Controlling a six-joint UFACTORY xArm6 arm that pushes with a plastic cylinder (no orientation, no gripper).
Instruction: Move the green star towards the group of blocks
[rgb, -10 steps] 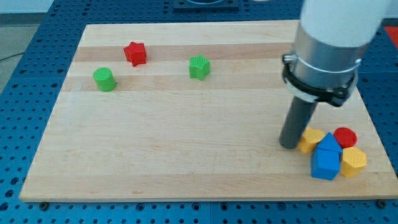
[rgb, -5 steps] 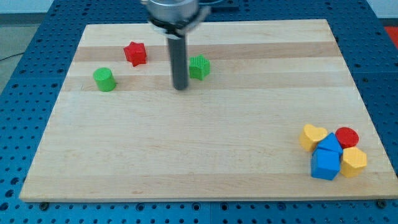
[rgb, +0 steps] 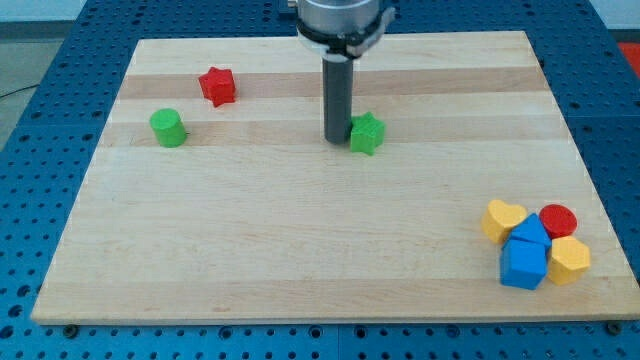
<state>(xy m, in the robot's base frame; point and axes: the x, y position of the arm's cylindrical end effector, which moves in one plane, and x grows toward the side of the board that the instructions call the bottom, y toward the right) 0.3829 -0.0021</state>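
Observation:
The green star (rgb: 367, 133) lies a little above the board's middle. My tip (rgb: 336, 140) stands right against the star's left side, touching it. The group of blocks sits at the lower right: a yellow heart-like block (rgb: 500, 220), a red cylinder (rgb: 557, 220), a blue block (rgb: 525, 257) and a yellow block (rgb: 569, 260), all packed together. The star is far up and left of that group.
A red star (rgb: 217, 86) and a green cylinder (rgb: 168, 128) lie at the upper left of the wooden board (rgb: 300, 250). The blue perforated table surrounds the board.
My rod crossed from the group at the lower right to the star's left side, then pushed the green star to the right and slightly down.

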